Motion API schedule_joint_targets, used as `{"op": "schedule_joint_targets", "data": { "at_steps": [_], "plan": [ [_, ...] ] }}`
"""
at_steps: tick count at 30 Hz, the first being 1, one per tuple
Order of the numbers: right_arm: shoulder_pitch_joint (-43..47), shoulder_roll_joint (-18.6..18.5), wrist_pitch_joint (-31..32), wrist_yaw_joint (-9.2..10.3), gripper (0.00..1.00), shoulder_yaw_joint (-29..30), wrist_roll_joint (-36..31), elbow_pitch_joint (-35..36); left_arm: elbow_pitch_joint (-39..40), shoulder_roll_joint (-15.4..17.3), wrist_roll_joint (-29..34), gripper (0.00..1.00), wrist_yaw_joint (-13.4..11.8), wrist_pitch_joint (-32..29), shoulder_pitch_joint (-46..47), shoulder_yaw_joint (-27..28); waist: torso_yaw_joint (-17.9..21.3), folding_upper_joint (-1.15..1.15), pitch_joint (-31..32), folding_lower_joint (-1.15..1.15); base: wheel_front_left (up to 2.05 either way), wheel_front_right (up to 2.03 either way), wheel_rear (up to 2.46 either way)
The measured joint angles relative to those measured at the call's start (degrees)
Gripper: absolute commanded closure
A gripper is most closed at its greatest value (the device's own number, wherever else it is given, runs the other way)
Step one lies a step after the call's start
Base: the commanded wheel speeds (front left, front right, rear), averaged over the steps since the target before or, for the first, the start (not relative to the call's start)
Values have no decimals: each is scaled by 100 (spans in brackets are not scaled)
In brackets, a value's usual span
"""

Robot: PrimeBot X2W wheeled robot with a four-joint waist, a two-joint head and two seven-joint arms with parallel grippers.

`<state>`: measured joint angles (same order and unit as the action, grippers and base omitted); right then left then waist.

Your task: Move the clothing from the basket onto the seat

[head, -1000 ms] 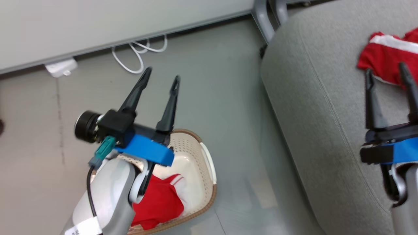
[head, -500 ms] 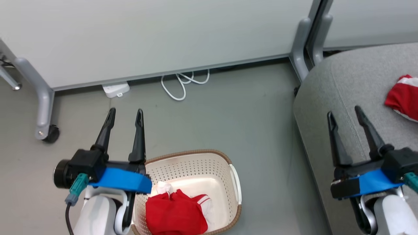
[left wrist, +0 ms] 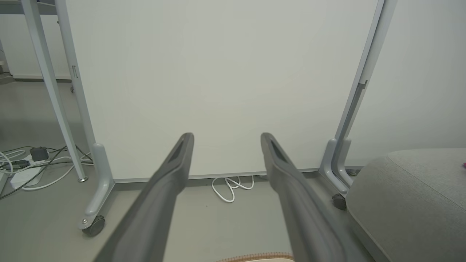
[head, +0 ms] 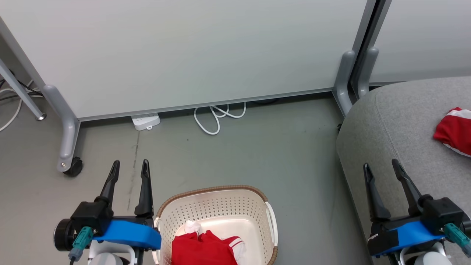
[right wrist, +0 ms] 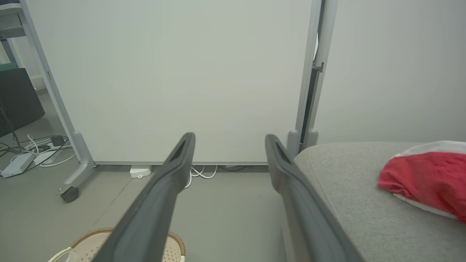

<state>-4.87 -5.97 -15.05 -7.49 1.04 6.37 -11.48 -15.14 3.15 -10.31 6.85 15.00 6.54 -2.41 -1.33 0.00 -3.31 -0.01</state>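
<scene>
The cream basket (head: 220, 206) with a brown rim stands on the floor at the bottom centre of the head view, with one red and white piece of clothing (head: 204, 248) lying in it. A second red garment (head: 454, 130) (right wrist: 424, 180) rests on the grey seat (head: 401, 121) (right wrist: 349, 174) at the right. My left gripper (head: 130, 165) hovers open and empty just left of the basket. Over the seat's near left edge my right gripper (head: 381, 165) stands open, holding nothing. In the left wrist view the fingers (left wrist: 171, 174) are spread apart above the basket rim (left wrist: 255, 257).
A white partition panel (head: 184, 51) on grey wheeled legs (head: 68, 147) stands behind the basket. A white power strip (head: 146, 121) and looped white cable (head: 217, 119) lie at its foot. More cables (left wrist: 25, 171) lie to the far left.
The head camera has swung, so the whole picture has shifted and the basket now sits centred. Both grippers have stayed open and now show low in the picture, the right one away from the garment on the seat.
</scene>
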Motion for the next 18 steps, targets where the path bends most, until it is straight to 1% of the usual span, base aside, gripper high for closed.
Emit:
{"op": "schedule_joint_targets", "data": {
  "at_steps": [7,18],
  "plan": [
    [157,81,0,0,0,34,25,-63,-88,-16,33,0,26,0,-116,75,-71,0,97,0,0,0,0],
    [183,100,0,0,0,59,26,-108,-154,-21,-23,0,35,0,-142,52,-100,0,129,1,0,0,0]
  ]
}}
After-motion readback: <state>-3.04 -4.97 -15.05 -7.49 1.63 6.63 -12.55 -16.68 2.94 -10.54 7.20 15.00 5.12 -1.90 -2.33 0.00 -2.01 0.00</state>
